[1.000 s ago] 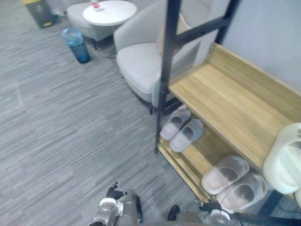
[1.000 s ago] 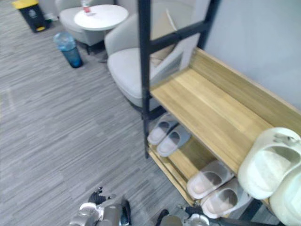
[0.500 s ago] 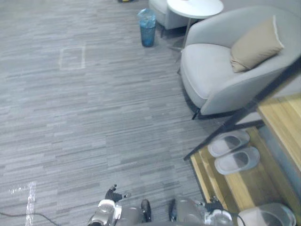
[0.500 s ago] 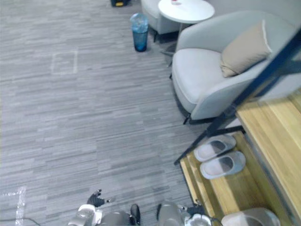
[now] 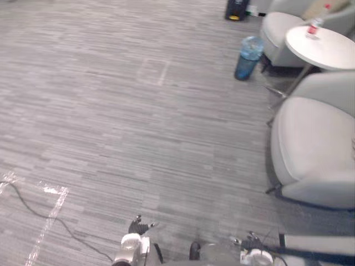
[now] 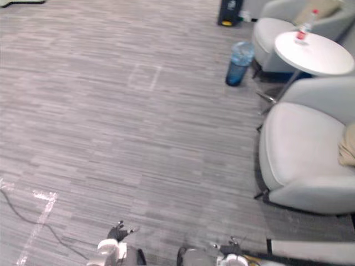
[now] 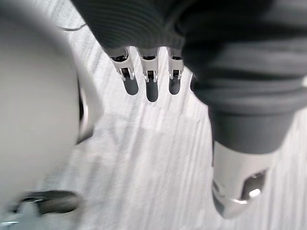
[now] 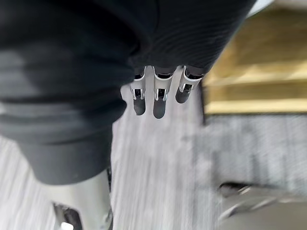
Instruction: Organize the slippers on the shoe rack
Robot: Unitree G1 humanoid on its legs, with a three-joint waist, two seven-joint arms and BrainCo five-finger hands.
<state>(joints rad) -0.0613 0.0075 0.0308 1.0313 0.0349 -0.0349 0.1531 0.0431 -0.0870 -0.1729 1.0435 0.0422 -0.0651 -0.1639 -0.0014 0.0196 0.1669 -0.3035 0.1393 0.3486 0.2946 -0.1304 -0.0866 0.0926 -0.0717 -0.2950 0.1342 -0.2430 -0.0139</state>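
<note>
Looking down from my head at a wide grey carpeted floor (image 5: 111,122). At the far left, a corner of pale tape (image 5: 52,200) is stuck to the carpet. Right of it, low down and close to me, my left hand (image 7: 230,62) hangs over bare carpet; its fingers (image 7: 152,90) are straight and apart from the thumb, holding nothing. Farther away, towards the middle, a faint square outline (image 5: 153,71) is marked on the floor. Right of that stands a blue bin (image 5: 248,50), with a dark bin (image 5: 237,8) behind it at the far edge. Low down and right of the middle, my right hand (image 8: 86,72) also hangs over the carpet, with fingers (image 8: 159,104) straight and relaxed, empty. Right of those fingertips lie the yellow wooden boards of the shoe rack (image 8: 249,72), near the hand but not touching it. Further right, a round white surface (image 5: 324,50) carries a small bottle (image 5: 314,24) with a red cap. Behind it stands a pale grey armchair (image 5: 277,30). A second grey armchair (image 5: 310,144) sits nearer to me on the right side, with a tan cushion (image 6: 348,145) on its seat at the edge
</note>
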